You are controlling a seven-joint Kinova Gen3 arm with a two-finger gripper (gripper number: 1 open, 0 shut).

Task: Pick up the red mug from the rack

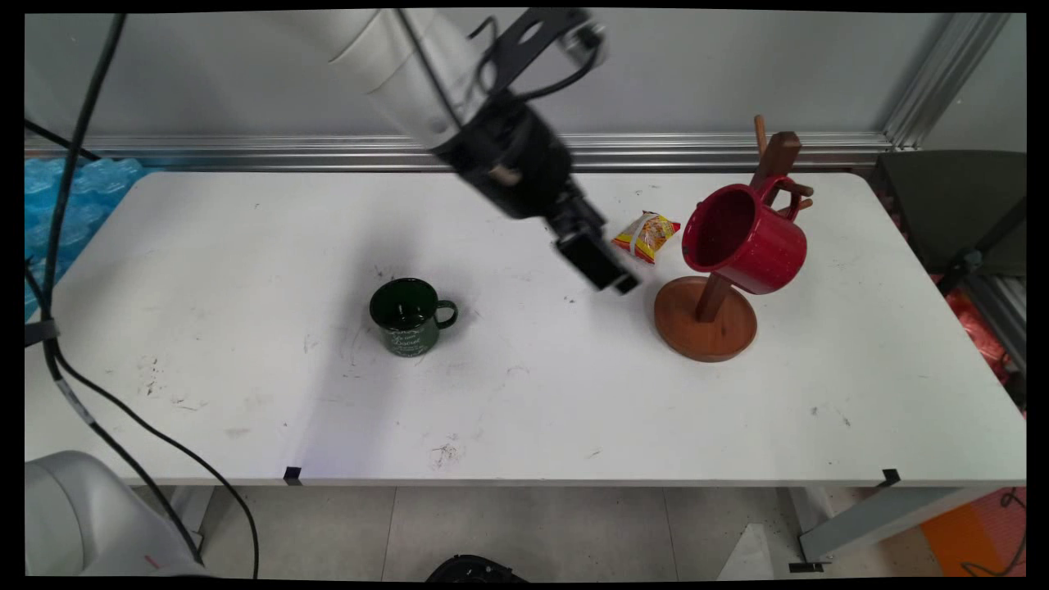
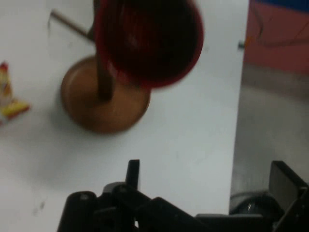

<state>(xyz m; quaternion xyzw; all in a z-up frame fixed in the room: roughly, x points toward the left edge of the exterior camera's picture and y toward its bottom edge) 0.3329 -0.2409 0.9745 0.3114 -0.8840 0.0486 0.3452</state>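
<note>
I'm hovering the gripper, jaws spread and empty, left of the red mug hanging on the wooden rack; green mug sitting untouched.

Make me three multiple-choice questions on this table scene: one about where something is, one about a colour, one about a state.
1. Where is the snack packet?
A. inside the green mug
B. on the table left of the red mug
C. on the floor

2. What colour is the mug standing alone on the table?
A. dark green
B. yellow
C. white

3. How is the red mug placed?
A. upside down on the table
B. held in the gripper
C. hung tilted on the wooden stand

Answers: 1 B, it lies flat between gripper and mug; 2 A, its body is dark green; 3 C, its handle sits over a peg.
</note>
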